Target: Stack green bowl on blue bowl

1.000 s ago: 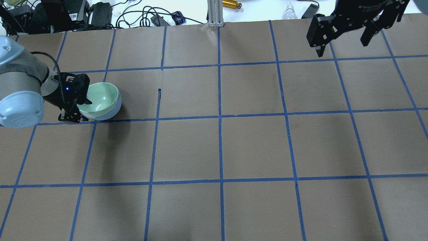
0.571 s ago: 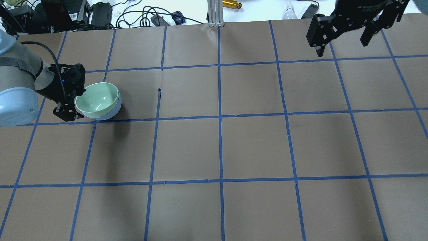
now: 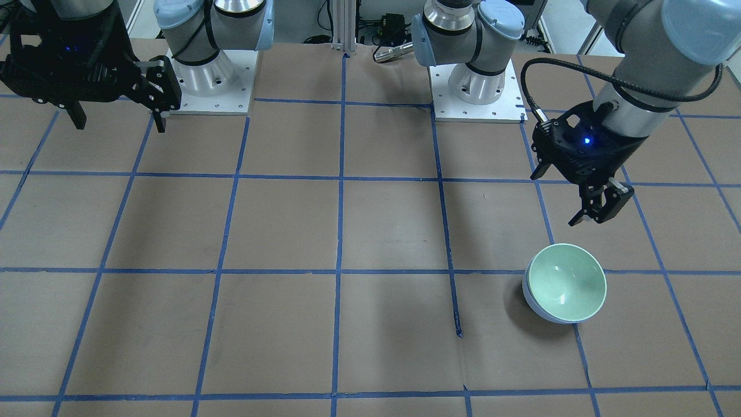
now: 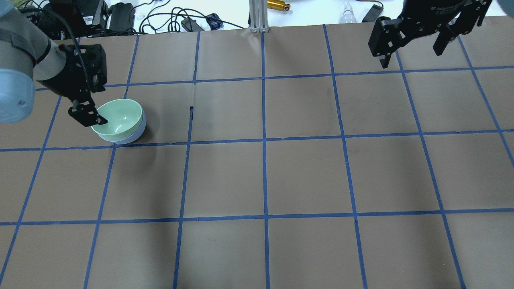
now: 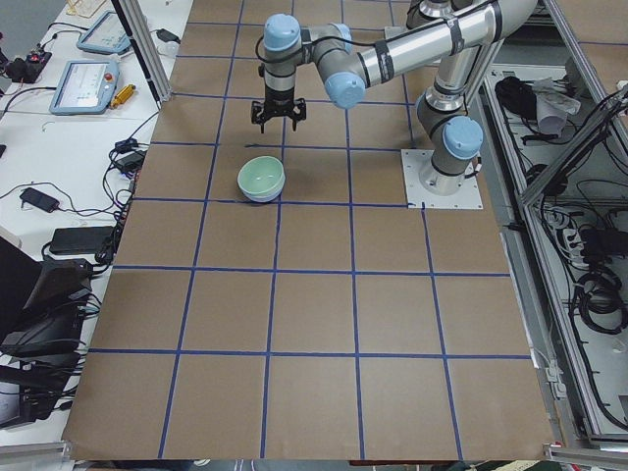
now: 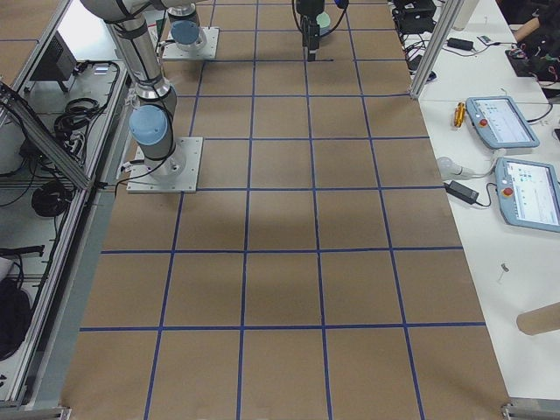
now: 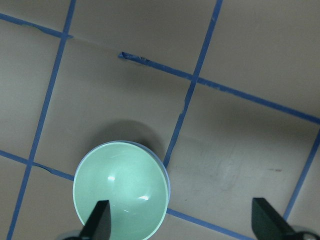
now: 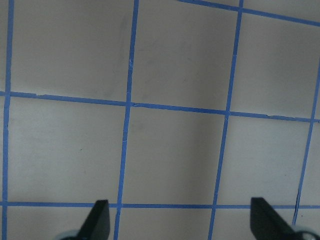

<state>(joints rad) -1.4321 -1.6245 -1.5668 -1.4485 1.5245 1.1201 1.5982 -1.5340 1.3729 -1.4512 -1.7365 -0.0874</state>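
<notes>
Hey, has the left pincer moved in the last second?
Yes. In the overhead view the left pincer has come off the green bowl's rim, shifting up the picture, away from the robot.

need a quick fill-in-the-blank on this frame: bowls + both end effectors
1. The green bowl and the blue bowl are stacked, with the ___ one on top.
2. The left end effector is open, raised clear of the bowls, and grips ___.
3. The right end effector, far from both bowls, has its jaws ___.

Missing words: green; nothing; open.
</notes>
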